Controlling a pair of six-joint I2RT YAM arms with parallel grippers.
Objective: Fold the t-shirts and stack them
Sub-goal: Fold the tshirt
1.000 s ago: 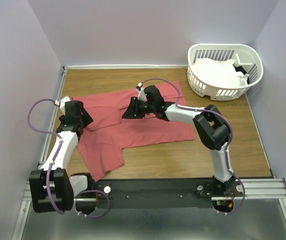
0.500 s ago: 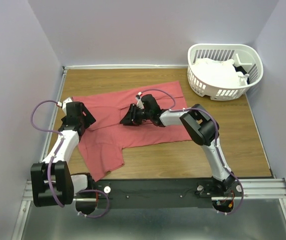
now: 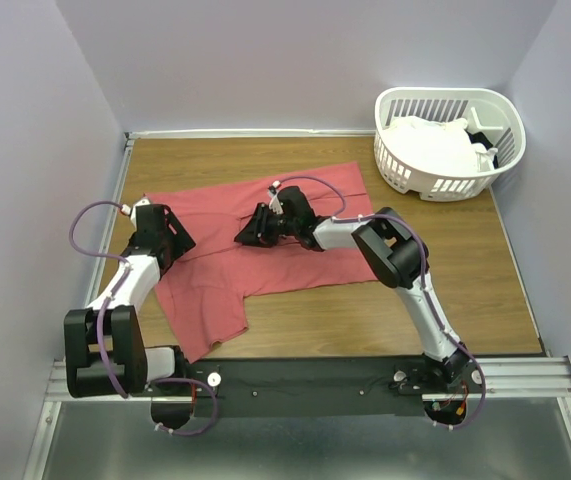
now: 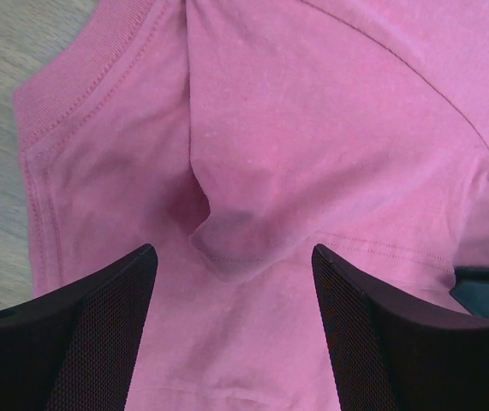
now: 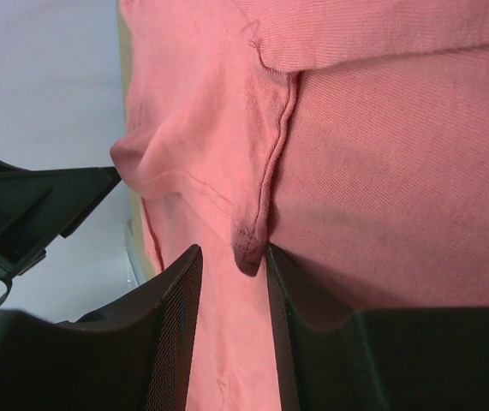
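A coral-red t-shirt [image 3: 295,262] lies spread on the wooden table, rumpled at its left side. My left gripper [image 3: 170,236] hovers open over that left part. Its fingers [image 4: 98,325] stand wide on either side of a small folded corner [image 4: 231,244] and hold nothing. My right gripper [image 3: 248,232] is low over the shirt's middle. Its jaws are partly open around a raised seam fold [image 5: 251,244]. The fold leans on the right finger [image 5: 283,282] and is apart from the left one. White t-shirts [image 3: 430,145] are piled in the basket.
The white slatted laundry basket [image 3: 445,96] stands at the far right corner of the table [image 3: 465,290]. Grey walls close in the back and both sides. A metal rail runs along the table's left edge [image 3: 105,250].
My right gripper has slid left across the shirt and its jaws have narrowed a little. The left gripper has shifted slightly farther onto the shirt's left part.
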